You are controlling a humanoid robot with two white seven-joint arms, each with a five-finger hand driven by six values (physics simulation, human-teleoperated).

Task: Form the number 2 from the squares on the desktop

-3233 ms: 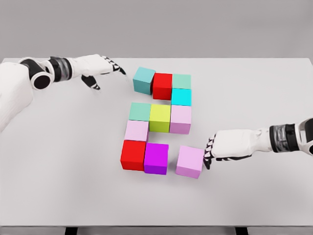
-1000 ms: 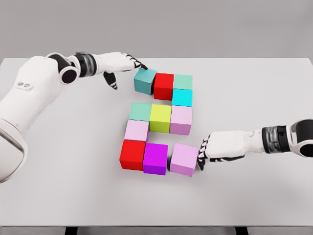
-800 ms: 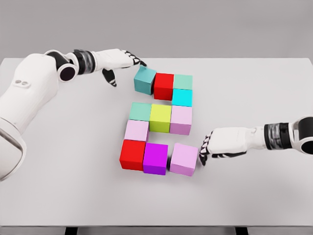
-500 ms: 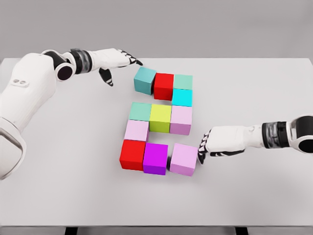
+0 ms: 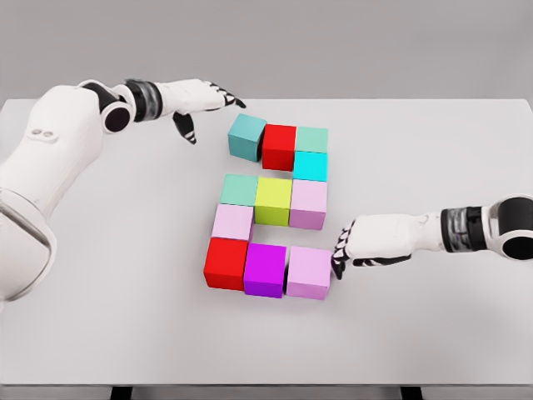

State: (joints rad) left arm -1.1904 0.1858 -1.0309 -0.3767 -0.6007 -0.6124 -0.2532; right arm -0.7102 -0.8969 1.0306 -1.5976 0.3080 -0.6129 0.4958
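Coloured cubes on the white table [image 5: 100, 275] form a blocky figure. Top row: teal cube [image 5: 246, 137], slightly skewed, red cube [image 5: 279, 146], green cube [image 5: 311, 138]. Below it sits a cyan cube [image 5: 309, 165]. Middle row: mint cube [image 5: 239, 190], yellow-green cube [image 5: 273, 200], pale pink cube [image 5: 308, 202]. A pink cube [image 5: 232, 222] sits under the mint one. Bottom row: red cube [image 5: 226, 262], magenta cube [image 5: 266, 269], lilac cube [image 5: 309, 272]. My right hand [image 5: 343, 251], open, touches the lilac cube's right side. My left hand [image 5: 218, 98], open, hovers up-left of the teal cube.
The table's front edge [image 5: 266, 385] runs along the bottom, and a grey wall lies behind. My left arm [image 5: 50, 158] arches over the table's left side.
My right hand has pushed the lilac cube left until it meets the magenta cube. My left hand reached the teal cube, then drew back a little up and left.
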